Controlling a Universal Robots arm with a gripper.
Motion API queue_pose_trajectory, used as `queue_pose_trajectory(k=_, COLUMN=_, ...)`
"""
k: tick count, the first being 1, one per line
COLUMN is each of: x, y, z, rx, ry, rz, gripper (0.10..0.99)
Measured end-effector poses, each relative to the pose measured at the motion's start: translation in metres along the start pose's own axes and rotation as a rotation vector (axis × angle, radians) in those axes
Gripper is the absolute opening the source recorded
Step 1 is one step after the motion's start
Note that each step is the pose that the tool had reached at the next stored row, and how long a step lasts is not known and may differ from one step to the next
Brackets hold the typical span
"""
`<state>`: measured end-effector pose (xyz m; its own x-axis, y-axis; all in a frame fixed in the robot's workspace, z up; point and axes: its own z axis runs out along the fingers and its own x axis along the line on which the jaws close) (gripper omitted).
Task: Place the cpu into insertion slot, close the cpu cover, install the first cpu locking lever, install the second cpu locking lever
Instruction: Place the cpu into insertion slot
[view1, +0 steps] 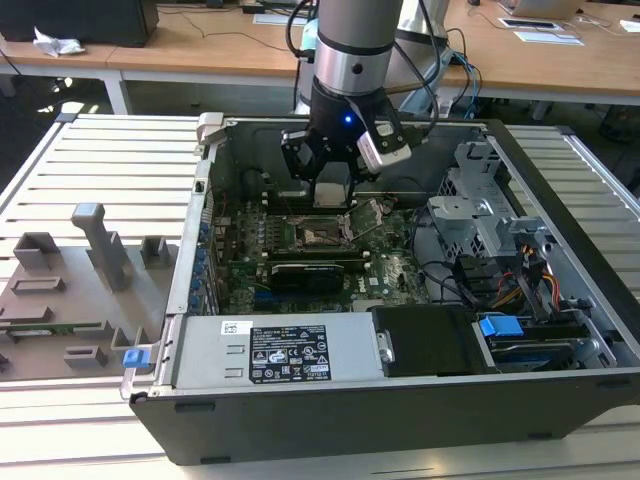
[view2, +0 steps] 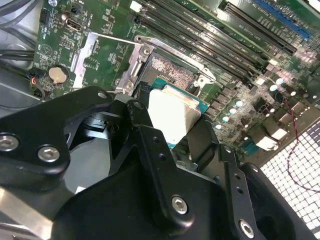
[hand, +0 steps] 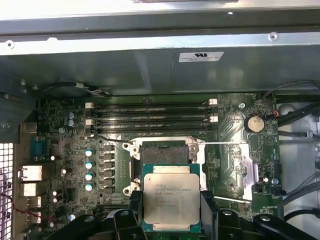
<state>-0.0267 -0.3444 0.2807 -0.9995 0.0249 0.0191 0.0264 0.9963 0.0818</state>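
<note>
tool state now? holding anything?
Tool: shut on the cpu, which is gripped by its side edges and not yet seated in the insertion slot.

The arm (view1: 352, 35) stands over the middle of the scene toward its far side, the silver wrist section pointing almost straight down and a small blue light (view1: 347, 120) lit on the black collar beneath it. Under that hangs the gripper (view1: 332, 192). Its black fingers (hand: 135, 203) are clamped on opposite edges of the cpu (hand: 171, 195), held with its metal top up.
</note>
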Motion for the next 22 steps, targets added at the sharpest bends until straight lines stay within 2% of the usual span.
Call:
queue_pose_trajectory(k=2, x=-0.0015, y=0.0037, z=0.0023, rx=0.002, ry=-0.0001, rz=0.0, gripper=0.541)
queue_pose_trajectory(k=4, x=-0.002, y=0.0043, z=0.0041, rx=0.002, ry=-0.0002, rz=0.0, gripper=0.541)
queue_pose_trajectory(k=8, x=-0.0029, y=0.0042, z=0.0117, rx=0.002, ry=-0.0001, rz=0.0, gripper=0.541)
queue_pose_trajectory(k=22, x=-0.0032, y=0.0029, z=0.0276, rx=0.002, ry=-0.0001, rz=0.0, gripper=0.541)
